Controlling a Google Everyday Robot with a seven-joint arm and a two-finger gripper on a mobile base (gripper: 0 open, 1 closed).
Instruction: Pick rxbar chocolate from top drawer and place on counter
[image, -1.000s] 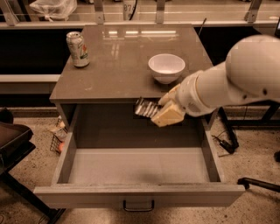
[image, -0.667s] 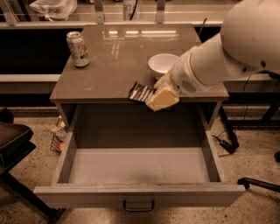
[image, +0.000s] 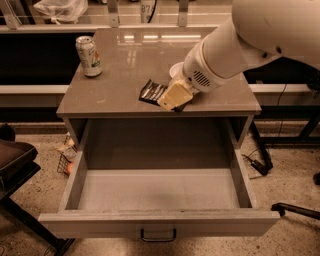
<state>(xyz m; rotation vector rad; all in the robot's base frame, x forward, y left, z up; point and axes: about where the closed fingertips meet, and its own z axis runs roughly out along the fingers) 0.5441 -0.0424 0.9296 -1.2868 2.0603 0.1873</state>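
Observation:
The rxbar chocolate (image: 151, 91), in a shiny black wrapper, is held by my gripper (image: 170, 99) just above the front part of the counter (image: 130, 65). The tan fingers are shut on the bar's right end. My white arm reaches in from the upper right. The top drawer (image: 155, 192) is pulled wide open below, and its grey floor shows nothing in it. Its front panel carries a small dark handle (image: 158, 235).
A green and white soda can (image: 88, 56) stands at the counter's left. A white bowl (image: 176, 70) sits behind my gripper, mostly hidden by the arm. A dark chair (image: 15, 160) is at the left, cables and a stand foot at the right floor.
My gripper has carried the bar up and to the left, from over the drawer's back edge to over the counter's front area.

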